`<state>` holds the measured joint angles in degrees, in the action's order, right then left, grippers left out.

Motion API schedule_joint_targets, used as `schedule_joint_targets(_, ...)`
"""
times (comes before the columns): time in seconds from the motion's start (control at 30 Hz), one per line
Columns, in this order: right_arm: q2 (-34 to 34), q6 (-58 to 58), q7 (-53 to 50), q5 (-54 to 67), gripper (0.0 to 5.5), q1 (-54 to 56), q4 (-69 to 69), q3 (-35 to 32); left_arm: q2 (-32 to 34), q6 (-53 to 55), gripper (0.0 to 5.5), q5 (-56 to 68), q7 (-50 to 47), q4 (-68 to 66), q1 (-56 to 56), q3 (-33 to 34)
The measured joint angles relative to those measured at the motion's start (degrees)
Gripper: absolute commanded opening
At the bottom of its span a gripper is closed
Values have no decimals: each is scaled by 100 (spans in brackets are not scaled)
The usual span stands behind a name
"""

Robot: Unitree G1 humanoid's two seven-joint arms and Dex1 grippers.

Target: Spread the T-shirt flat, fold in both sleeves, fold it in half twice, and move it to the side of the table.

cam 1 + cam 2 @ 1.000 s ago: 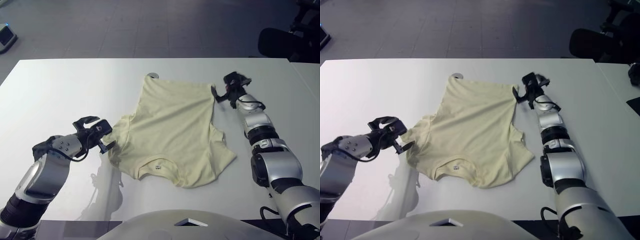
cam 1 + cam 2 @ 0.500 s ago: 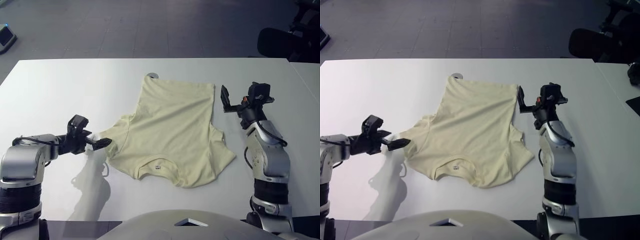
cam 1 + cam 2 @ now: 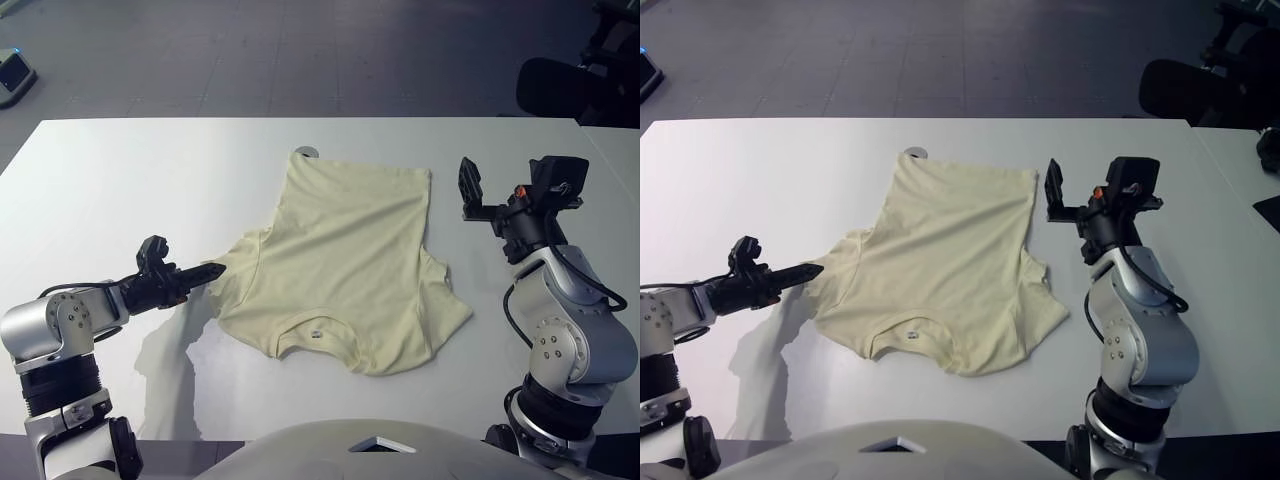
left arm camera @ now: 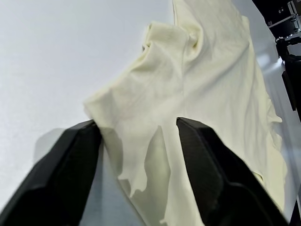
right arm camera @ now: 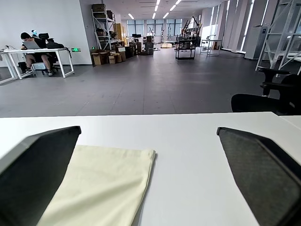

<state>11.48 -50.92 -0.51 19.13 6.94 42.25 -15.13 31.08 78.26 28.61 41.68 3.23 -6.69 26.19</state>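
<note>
A pale yellow T-shirt [image 3: 345,255] lies on the white table [image 3: 120,180], collar toward me and hem at the far side, with both sleeves rumpled and partly tucked. My left gripper [image 3: 197,273] is low over the table at the left sleeve [image 4: 141,99], open; in the left wrist view the sleeve's edge lies between its fingertips [image 4: 70,165]. My right gripper [image 3: 510,182] hangs raised to the right of the hem's right corner [image 5: 106,181], open, fingers wide apart and holding nothing.
A small round metal disc [image 3: 306,152] sits on the table at the hem's left corner. A black chair [image 3: 565,88] stands beyond the table's far right corner. Bare table lies on both sides of the shirt.
My right gripper left the hem's right corner, rose and drew back to the right. My left gripper turned and now points low at the left sleeve. The shirt has barely moved.
</note>
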Motion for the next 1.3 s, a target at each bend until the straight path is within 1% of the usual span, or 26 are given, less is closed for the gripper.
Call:
schedule_joint_targets(0.03, 2, -15, 1, 4, 540, 12, 0, 0, -11, -37, 197, 6, -48, -17, 3, 0)
schedule_joint_targets(0.07, 4, -32, 1, 7, 540, 21, 0, 2, -24, -62, 186, 19, -111, -25, 3, 0)
schedule_joint_targets(0.13, 5, -44, 1, 8, 540, 49, 1, 15, -65, -100, 137, 29, -238, -37, -4, 2)
schedule_joint_targets(0.27, 4, -65, -1, 8, 540, 52, 2, 41, -146, -138, 63, 91, -477, -51, -8, 27)
schedule_joint_targets(0.4, 4, -88, -5, 7, 540, 52, 8, 56, -198, -123, 2, 182, -657, -35, -4, 43)
schedule_joint_targets(0.6, 4, -90, -30, -3, 540, 52, 8, 47, -326, 34, 2, 389, -876, 27, -73, 122)
schedule_joint_targets(0.7, 7, -90, -51, -10, 540, 55, 15, -10, -353, 290, 2, 471, -1099, 344, -101, 149)
schedule_joint_targets(0.93, -83, -93, -257, -96, 540, -106, 291, -59, -276, 1174, 2, 830, -1300, 1826, -340, 162)
schedule_joint_targets(1.07, -215, -91, -379, -177, 540, -276, 432, -23, -216, 1333, 2, 1077, -1313, 2189, -468, -71)
schedule_joint_targets(1.13, -257, -89, -424, -216, 540, -311, 447, 41, -259, 1364, 2, 1305, -1377, 2416, -596, -311)
schedule_joint_targets(1.23, -291, -83, -440, -234, 540, -297, 438, 149, -598, 1366, 2, 1485, -1619, 2611, -690, -720)
schedule_joint_targets(1.3, -290, -81, -430, -234, 540, -253, 406, 186, -796, 1366, 2, 1481, -1777, 2661, -693, -863)
